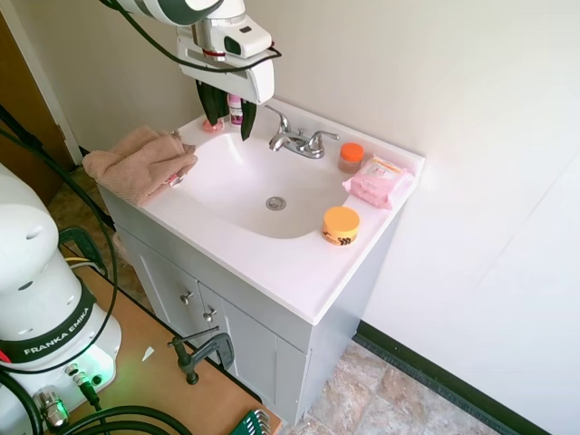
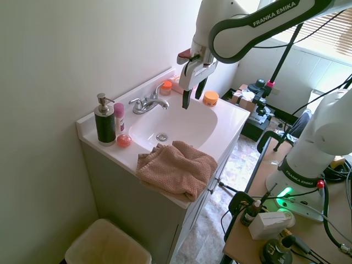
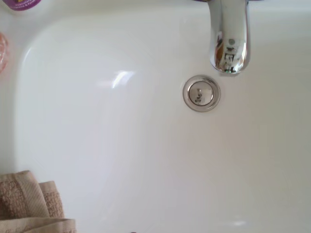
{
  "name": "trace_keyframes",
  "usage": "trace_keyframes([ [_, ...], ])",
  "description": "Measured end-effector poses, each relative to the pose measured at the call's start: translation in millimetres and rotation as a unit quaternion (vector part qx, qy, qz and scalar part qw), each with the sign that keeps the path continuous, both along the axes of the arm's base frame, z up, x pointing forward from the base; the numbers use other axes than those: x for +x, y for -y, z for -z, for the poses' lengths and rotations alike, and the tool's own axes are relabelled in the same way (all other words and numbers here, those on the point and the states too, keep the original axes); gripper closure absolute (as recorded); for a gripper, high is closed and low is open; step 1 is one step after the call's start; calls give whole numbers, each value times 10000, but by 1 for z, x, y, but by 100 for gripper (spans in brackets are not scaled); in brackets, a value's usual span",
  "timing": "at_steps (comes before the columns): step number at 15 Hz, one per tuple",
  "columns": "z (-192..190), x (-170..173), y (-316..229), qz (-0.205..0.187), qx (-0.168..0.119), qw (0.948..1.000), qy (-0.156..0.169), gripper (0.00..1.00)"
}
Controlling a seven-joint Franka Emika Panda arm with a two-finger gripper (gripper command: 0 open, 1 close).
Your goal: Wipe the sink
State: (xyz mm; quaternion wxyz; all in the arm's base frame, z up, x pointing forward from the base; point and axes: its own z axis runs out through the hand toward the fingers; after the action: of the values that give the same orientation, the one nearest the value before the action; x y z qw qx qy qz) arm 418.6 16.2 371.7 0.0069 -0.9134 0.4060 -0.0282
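Terry-pink towel (image 2: 177,169) lies crumpled on the near counter edge — untouched. Beyond it the white sink (image 2: 187,129) sits empty, the gripper (image 2: 192,93) hovering above, fingers parted, holding nothing. Wiping hasn't begun — next, likely reach down for that towel.

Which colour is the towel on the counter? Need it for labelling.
Pinkish tan towel, clearest in the second exterior view.

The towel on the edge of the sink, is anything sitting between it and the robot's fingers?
Nothing visible does. The open gripper hangs in the air above the sink, near the faucet. The towel lies bunched on the front rim, partly hanging over the edge, with only bare white basin between them. The bottles and jars stand off to the sides.
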Motion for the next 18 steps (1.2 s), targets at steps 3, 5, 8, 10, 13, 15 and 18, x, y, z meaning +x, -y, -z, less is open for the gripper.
trace_keyframes([
  [3,2,0,-3,-18,25,10000,-22,0],
  [5,10,-11,-16,-207,1,9997,-110,0],
  [8,29,-50,-45,-577,-19,9979,-290,0],
  [10,25,-63,-68,-858,-68,9960,-226,0],
  [13,26,-77,-115,-1219,-115,9922,-224,0],
  [15,29,-90,-144,-1396,-156,9898,-247,0],
  [18,34,-112,-183,-1625,-227,9860,-290,0],
])
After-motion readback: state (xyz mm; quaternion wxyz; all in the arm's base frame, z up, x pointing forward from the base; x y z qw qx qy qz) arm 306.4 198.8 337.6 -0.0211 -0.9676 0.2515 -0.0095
